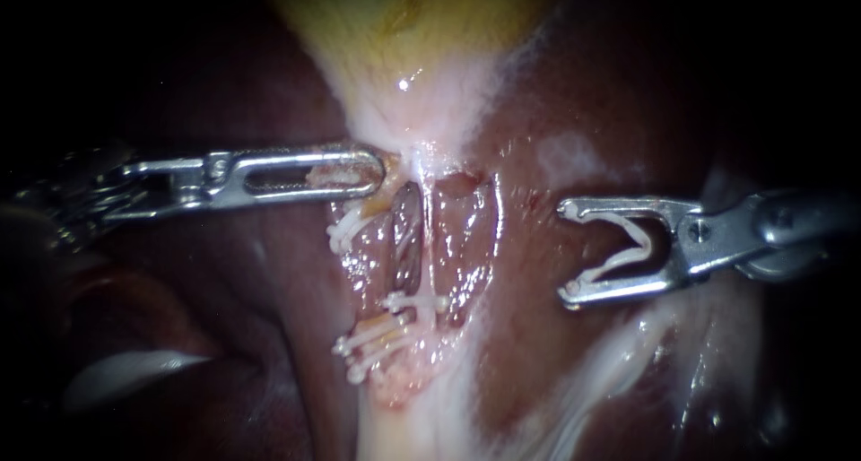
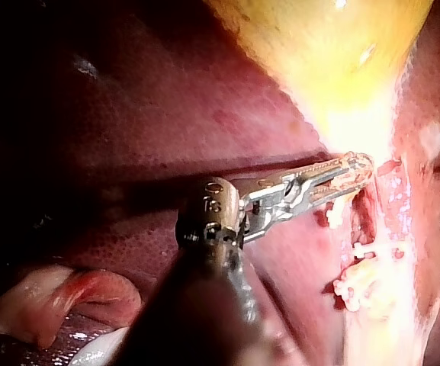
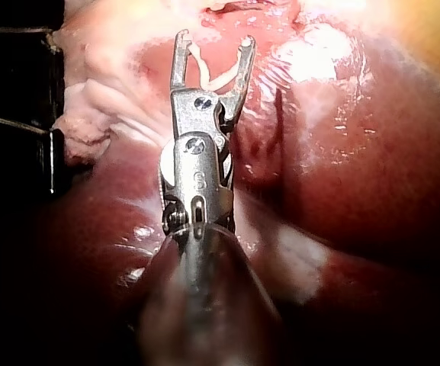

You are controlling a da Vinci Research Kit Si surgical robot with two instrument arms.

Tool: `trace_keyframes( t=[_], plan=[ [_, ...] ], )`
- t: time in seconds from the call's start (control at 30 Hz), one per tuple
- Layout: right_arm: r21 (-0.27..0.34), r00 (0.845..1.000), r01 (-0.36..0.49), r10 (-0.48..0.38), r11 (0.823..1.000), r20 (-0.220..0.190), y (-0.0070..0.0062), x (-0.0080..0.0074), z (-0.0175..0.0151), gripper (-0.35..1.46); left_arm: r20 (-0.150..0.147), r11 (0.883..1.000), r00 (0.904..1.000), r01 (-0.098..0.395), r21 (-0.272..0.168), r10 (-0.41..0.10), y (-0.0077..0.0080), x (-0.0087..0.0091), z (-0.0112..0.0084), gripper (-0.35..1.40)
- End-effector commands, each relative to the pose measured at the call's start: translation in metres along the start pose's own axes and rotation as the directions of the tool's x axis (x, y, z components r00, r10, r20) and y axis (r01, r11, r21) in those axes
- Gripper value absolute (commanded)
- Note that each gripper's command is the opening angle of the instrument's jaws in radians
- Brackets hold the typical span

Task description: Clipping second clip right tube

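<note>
The left instrument (image 1: 372, 172) is lying almost level, entering from the left with its wrist bent sharply. Its two long slotted jaws are pressing together, pinching a bit of pale tissue (image 1: 393, 176) at their tips. The right instrument (image 1: 567, 250) is pointing in from the right, sloping slightly downward toward its tip, and is sitting well apart from the left one. Its jaws are standing wide apart like a fork. Both are touching the legs of a white clip (image 1: 628, 250) that is sitting spread open between them.
</note>
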Motion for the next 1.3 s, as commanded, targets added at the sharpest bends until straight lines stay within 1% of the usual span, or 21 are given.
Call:
trace_keyframes(
  t=[0.03,0.13,0.23,0.3,0.37,0.4,0.53,0.6,0.77,0.9,1.0,1.03,1.1,1.17,1.23,1.3],
  plan=[
    [0.0,1.0,0.0,0.0,1.0,0.0,0.0,0.0,0.0,0.5,0.0,1.0,1.0,0.0,0.0,0.0,0.0,0.0,-0.0001,-0.35],
    [0.0,1.0,0.0,0.0,1.0,0.0,-0.0001,0.0,0.0,0.5,-0.003,1.0,1.0,0.002,0.003,-0.002,-0.0001,-0.0004,-0.0006,-0.35],
    [0.0,1.0,0.0,0.0,1.0,0.0,-0.0001,0.0,0.0001,0.5,-0.011,1.0,0.9999,0.008,0.012,-0.008,-0.0004,-0.0015,-0.0018,-0.35],
    [0.0,1.0,0.001,-0.001,1.0,0.0,-0.0001,0.0,0.0001,0.5,-0.009,1.0,0.9999,0.014,0.003,-0.014,-0.0006,-0.0026,-0.003,-0.35],
    [0.0,1.0,0.001,-0.001,1.0,0.0,-0.0001,0.0,0.0001,0.5,0.001,1.0,0.9997,0.026,-0.002,-0.026,-0.0009,-0.0035,-0.0041,-0.35],
    [0.003,1.0,0.001,-0.001,1.0,-0.002,-0.0001,0.0,0.0001,0.5,0.013,1.0,0.9996,0.024,-0.002,-0.024,-0.001,-0.0041,-0.0048,-0.35],
    [0.003,1.0,0.006,-0.006,1.0,-0.001,-0.0002,0.0001,0.0003,0.5,0.033,1.0,0.9992,0.022,-0.006,-0.022,-0.0012,-0.0055,-0.0067,-0.35],
    [0.005,1.0,0.0,0.0,1.0,-0.003,-0.0003,0.0002,0.0004,0.5,0.037,1.0,0.9991,0.023,-0.007,-0.023,-0.0013,-0.0057,-0.0072,-0.35],
    [0.013,0.999,-0.046,0.046,0.999,-0.01,-0.0005,0.0003,0.0014,0.5,0.038,1.0,0.999,0.022,-0.009,-0.022,-0.0013,-0.0055,-0.0071,-0.35],
    [0.019,0.991,-0.131,0.131,0.991,-0.017,-0.0006,-0.0001,0.0033,0.49,0.039,1.0,0.999,0.022,-0.009,-0.021,-0.0013,-0.0054,-0.007,-0.35],
    [0.017,0.979,-0.202,0.202,0.979,-0.021,-0.0006,-0.0006,0.0055,0.49,0.039,1.0,0.999,0.022,-0.01,-0.021,-0.0013,-0.0054,-0.007,-0.35],
    [0.018,0.971,-0.239,0.24,0.971,-0.023,-0.0006,-0.001,0.0065,0.49,0.039,1.0,0.999,0.021,-0.01,-0.021,-0.0013,-0.0054,-0.007,-0.35],
    [0.016,0.961,-0.274,0.275,0.961,-0.025,-0.0004,-0.0015,0.008,0.49,0.039,1.0,0.999,0.021,-0.01,-0.021,-0.0013,-0.0053,-0.007,-0.35],
    [0.016,0.943,-0.33,0.33,0.944,-0.028,-0.0001,-0.0021,0.0097,0.49,0.039,1.0,0.999,0.021,-0.01,-0.021,-0.0013,-0.0053,-0.007,-0.35],
    [0.011,0.93,-0.366,0.366,0.931,-0.03,0.0002,-0.0026,0.011,0.49,0.039,1.0,0.999,0.021,-0.01,-0.02,-0.0013,-0.0052,-0.007,-0.35],
    [0.002,0.912,-0.408,0.408,0.913,-0.034,0.0008,-0.003,0.0123,0.49,0.04,1.0,0.999,0.021,-0.011,-0.02,-0.0014,-0.0052,-0.007,-0.35]
  ],
)
